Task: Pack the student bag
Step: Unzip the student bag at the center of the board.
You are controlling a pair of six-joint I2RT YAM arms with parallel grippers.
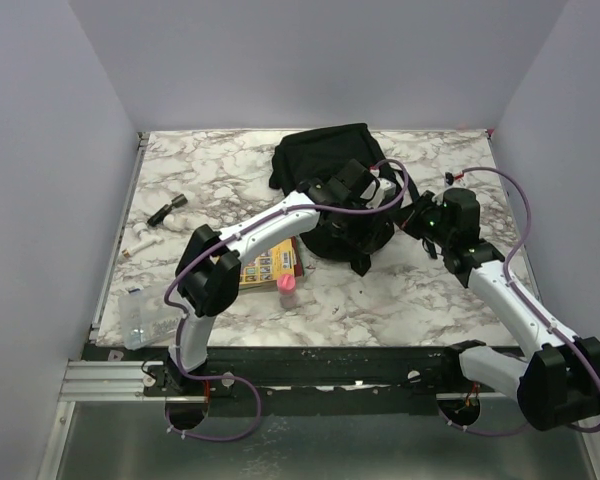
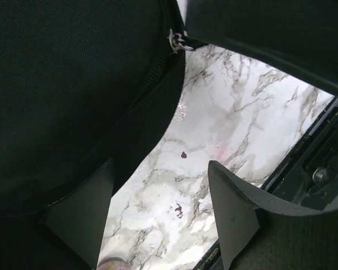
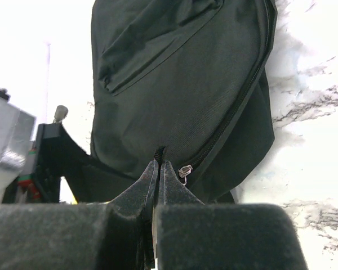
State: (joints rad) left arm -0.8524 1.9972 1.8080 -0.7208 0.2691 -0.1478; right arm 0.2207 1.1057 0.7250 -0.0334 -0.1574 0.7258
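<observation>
Now, the right gripper [image 3: 159,166] is pinched fully shut, and what looks like a small black tab at the edge of the student bag [image 3: 174,84], a large soft black fabric backpack, pokes out from its tips. A silver zip pull [image 3: 185,170] hangs just beside that pinch. It is a thin hold on very little material. Any sharp tug could slide the tab out, and a bag this limp would likely slump flat and close its own mouth.

Over to the left gripper [image 2: 158,211]: its fingers [image 2: 234,208] stand well apart with nothing between them but the white marbled table [image 2: 225,124]. The bag's zipped edge runs just beside the left-hand finger. That is the second worry. If this gripper closes or sweeps sideways from here, it could catch a fold of fabric instead of the zip pull and drag the whole bag along.

From above, the bag lies near the middle of the table, towards the far side, between the two grippers. A loose black strap [image 1: 362,262] trails towards the near side, and an arm crossing it may snag. The yellow flat book [image 1: 270,265] and small pink-capped bottle [image 1: 287,287] lie outside the bag, under the left arm, where a low return sweep might knock them.
</observation>
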